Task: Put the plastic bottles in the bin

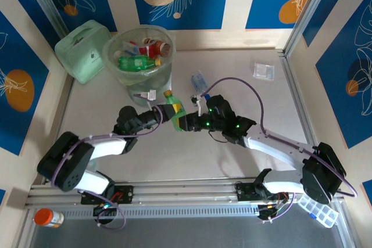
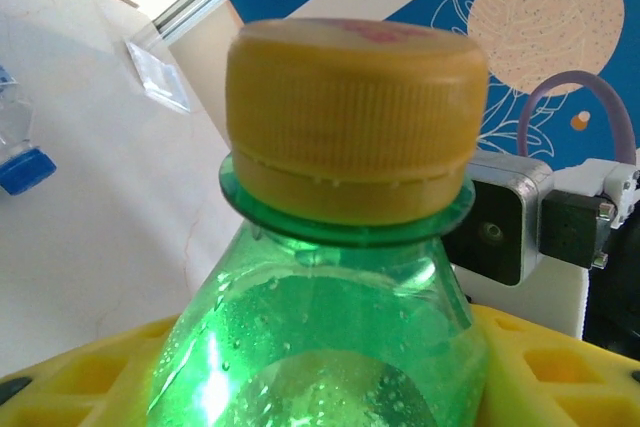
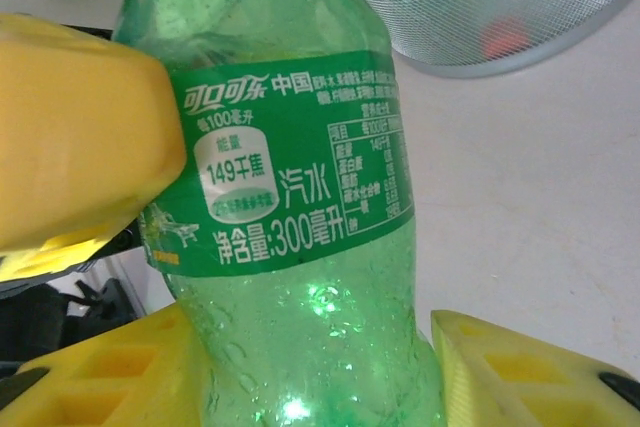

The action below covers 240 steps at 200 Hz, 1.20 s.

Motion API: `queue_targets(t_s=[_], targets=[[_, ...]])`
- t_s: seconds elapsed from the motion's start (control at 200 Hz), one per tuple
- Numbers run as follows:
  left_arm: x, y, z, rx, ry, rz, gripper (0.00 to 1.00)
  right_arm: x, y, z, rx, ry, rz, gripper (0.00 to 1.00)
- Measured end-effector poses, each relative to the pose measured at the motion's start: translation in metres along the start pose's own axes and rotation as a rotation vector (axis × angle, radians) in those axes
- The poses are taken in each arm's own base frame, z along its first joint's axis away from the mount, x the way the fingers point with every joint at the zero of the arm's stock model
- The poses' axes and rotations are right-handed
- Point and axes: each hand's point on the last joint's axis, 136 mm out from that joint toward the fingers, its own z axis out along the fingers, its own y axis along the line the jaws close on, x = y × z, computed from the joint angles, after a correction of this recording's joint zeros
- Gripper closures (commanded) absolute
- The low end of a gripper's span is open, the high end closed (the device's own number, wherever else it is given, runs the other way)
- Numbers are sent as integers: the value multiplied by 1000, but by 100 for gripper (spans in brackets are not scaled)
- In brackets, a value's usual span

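Note:
A green bottle (image 1: 173,107) with a yellow cap (image 2: 350,117) hangs over the table's middle, just in front of the bin (image 1: 111,50). My left gripper (image 1: 164,114) comes from the left and is shut on the bottle's upper body, its yellow fingers (image 2: 90,372) against the sides. My right gripper (image 1: 185,121) comes from the right and holds the lower body (image 3: 320,327) between its yellow fingers (image 3: 520,367). Several green and red-labelled bottles (image 1: 136,62) lie in the bin. A clear bottle with a blue label (image 1: 199,81) lies on the table behind the grippers.
A pale green boxy container (image 1: 81,50) stands left of the bin. A clear plastic packet (image 1: 263,71) lies at the back right. An orange-capped bottle (image 1: 48,218) sits below the rail at the near left. A clear organiser box (image 1: 318,210) is at the near right.

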Motion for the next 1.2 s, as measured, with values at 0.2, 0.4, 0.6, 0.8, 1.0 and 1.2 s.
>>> queue_targets(t_s=[0.2,0.4,0.6,0.8,1.0,1.2], targets=[[-18,-23,-13,-124,-16,129,58,-7,8,-10,-5,-11,-21,0],[-61,-53,-24,-305,-39,232,59,-28,33,-47,-54,-123,-68,1],[-130,-114,-41,-458,-121,372,57,-32,51,-73,-113,-215,-107,4],[-228,-157,-39,-636,-220,549,57,-8,31,-54,-6,-184,-101,5],[-307,-150,-40,-880,-260,748,62,3,25,-41,61,-163,-113,5],[-324,-93,-51,-1071,-152,834,59,14,32,-29,76,-146,-166,5]])
